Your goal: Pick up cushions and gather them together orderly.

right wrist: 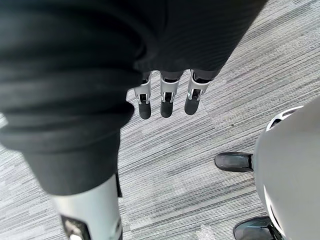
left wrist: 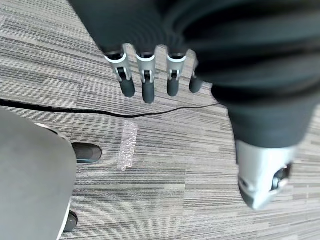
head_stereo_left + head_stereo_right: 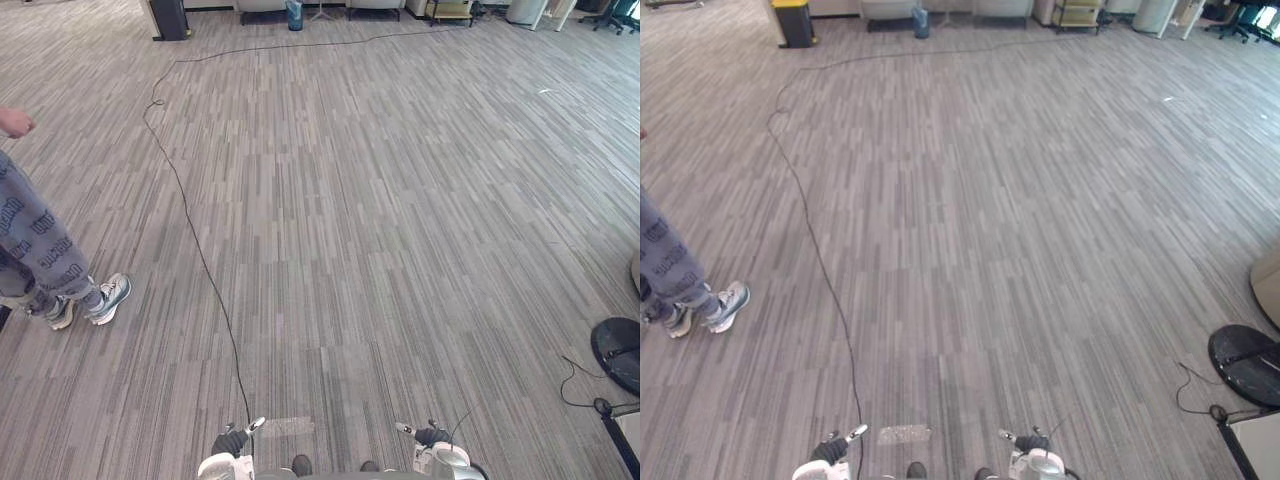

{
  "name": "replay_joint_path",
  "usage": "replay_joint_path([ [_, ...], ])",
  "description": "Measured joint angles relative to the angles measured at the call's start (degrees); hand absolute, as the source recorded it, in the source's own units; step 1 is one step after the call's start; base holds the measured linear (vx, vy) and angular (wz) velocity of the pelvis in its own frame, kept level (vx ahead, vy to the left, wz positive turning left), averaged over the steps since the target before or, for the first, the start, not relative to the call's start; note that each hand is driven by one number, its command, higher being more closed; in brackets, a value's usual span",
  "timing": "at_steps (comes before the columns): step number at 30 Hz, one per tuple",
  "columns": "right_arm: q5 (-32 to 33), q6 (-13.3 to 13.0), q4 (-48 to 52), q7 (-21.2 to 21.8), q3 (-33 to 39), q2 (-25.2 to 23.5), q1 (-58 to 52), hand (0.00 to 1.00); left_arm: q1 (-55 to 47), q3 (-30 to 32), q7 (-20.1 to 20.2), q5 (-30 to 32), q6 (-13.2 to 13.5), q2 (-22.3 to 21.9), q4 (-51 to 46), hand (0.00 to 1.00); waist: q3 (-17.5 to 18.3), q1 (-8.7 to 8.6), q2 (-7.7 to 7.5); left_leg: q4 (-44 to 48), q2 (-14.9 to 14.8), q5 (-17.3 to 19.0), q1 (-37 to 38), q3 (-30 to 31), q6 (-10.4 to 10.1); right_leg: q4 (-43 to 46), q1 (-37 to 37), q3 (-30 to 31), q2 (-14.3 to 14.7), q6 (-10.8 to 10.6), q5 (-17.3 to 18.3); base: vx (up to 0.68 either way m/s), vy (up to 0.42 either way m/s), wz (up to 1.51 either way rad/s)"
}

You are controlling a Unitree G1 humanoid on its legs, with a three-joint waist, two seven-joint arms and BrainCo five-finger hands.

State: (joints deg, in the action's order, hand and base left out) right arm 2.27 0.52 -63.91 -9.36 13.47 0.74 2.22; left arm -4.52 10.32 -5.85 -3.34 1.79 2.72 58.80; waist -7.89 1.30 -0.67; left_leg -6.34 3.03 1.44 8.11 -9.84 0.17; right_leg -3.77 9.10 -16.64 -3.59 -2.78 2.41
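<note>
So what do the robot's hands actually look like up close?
The left hand and right hand match: slim silver fingers ending in rounded dark tips, with a dark ribbed cover, like a flexible sleeve, over the back of the hand and the wrist.

Perhaps a cushion (image 3: 1269, 285): beige, smooth, rounded at its edge, mostly cut off at the far right. Lying on grey carpet (image 3: 1020, 250), just beyond a black round base (image 3: 1246, 352). Whole shape and pose impossible to tell.
</note>
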Motion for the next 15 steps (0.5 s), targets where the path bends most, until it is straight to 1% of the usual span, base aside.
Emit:
replay_joint_path([
  [5, 0.1, 0.0, -0.01, 0.04, 1.95, -0.18, -0.03, 0.0, 0.39, -0.01, 0.07, -0.02, -0.2, -0.02, 0.4, 0.0, -0.12, -0.01, 0.04, 0.01, -0.01, 0.0, -0.14, 0.1, -0.01, -0.47, 0.0, -0.49, 0.14, -0.02, 0.05, 0.01, -0.025, 0.05],
  [8, 0.18, -0.09, 0.08, 0.02, 2.05, -0.1, 0.06, 0.0, 0.82, -0.02, 0.36, -0.05, -0.61, -0.05, 0.39, 0.0, -0.9, -0.07, 0.03, 0.0, -0.04, 0.01, -0.85, 0.79, -0.02, -0.44, 0.0, -1.17, 0.19, 0.02, 0.36, -0.03, -0.032, 0.13],
  [11, 0.4, -0.18, 0.12, -0.03, 2.11, -0.05, 0.05, 0.0, 1.27, 0.19, 0.52, -0.15, -0.94, 0.22, 0.22, 0.0, -1.27, -0.02, -0.43, 1.55, -0.37, 1.57, -3.5, 1.24, -0.17, 1.01, -2.22, -2.39, 0.15, 0.33, 1.78, -0.01, -0.023, 0.24],
  [12, 1.06, -0.29, 0.28, -0.03, 2.25, -0.19, 0.14, 0.0, 1.74, 1.63, 0.63, -0.25, -0.95, 0.5, 0.07, 0.0, -1.66, 0.07, -0.94, 9.47, -0.92, 5.65, -8.01, 1.01, -0.28, 2.84, -3.61, -3.18, -0.45, 0.54, 3.01, 0.04, -0.019, 0.22],
  [13, 1.22, -0.3, 0.33, -0.02, 2.34, -0.19, 0.12, 0.0, 1.79, 2.09, 0.65, -0.35, -0.95, 0.46, -0.14, 0.0, -1.77, 0.07, -0.99, 12.3, -1.37, 7.13, -9.48, 0.73, -0.36, 3.29, -3.81, -3.31, -0.46, 0.52, 3.31, 0.07, -0.029, 0.21],
  [14, 1.46, -0.26, 0.61, -0.03, 3.38, -0.46, -0.1, 0.0, 1.75, 3.65, 0.77, -0.55, -0.96, 0.09, -1.18, 0.0, -2.09, 0.34, -0.56, 22.53, -3.69, 11.41, -13.24, -1.65, -0.38, 5.1, -3.86, -3.57, -0.05, 0.98, 4.51, 0.1, 0.001, 0.18],
  [15, 1.97, -0.23, 2.36, -0.13, 4.04, -0.45, -1.06, 0.0, 1.76, 5.54, 0.87, -0.64, -0.97, -0.7, -2.25, 0.0, -2.64, 0.57, 0.07, 33.48, -6.49, 13.96, -17.04, -5.09, -0.07, 6.91, -3.14, -4.28, 0.52, 1.05, 6.31, 0.09, 0.012, 0.21],
])
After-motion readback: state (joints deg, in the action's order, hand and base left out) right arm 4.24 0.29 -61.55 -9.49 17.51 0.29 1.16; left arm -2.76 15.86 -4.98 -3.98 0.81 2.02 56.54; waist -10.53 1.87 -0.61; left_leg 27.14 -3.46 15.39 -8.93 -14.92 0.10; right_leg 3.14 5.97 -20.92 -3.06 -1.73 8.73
